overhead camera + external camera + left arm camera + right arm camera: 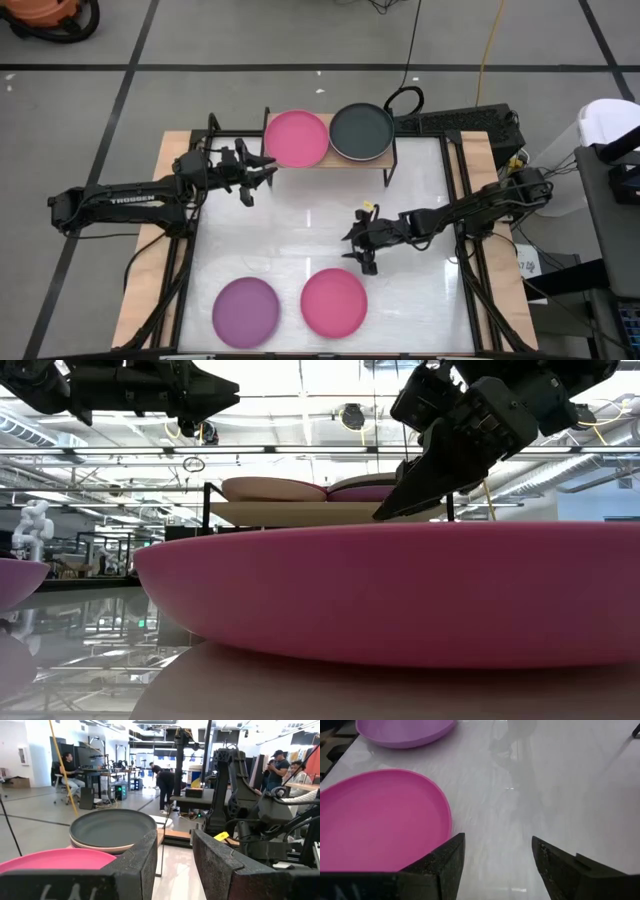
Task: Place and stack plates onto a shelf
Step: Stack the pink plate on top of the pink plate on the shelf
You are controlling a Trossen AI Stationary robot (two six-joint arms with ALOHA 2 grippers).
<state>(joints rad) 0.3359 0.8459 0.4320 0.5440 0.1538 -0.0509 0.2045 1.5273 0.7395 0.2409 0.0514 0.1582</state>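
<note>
The shelf (322, 163) stands at the table's far middle. On it lie a magenta pink plate (297, 138) and a dark grey plate (362, 131); in the left wrist view the grey plate (112, 826) rests on a beige one (95, 847). On the table near the front edge lie a purple plate (246, 311) and a pink plate (334, 301). My left gripper (262, 172) is open in the air beside the shelf's left end. My right gripper (358, 252) is open above the table, just beyond the front pink plate (380, 820), touching nothing.
Bare white tabletop (300, 230) lies between the shelf and the two front plates. The shelf's thin black legs (389, 172) stand on the table. People are in the room beyond the table (277, 767).
</note>
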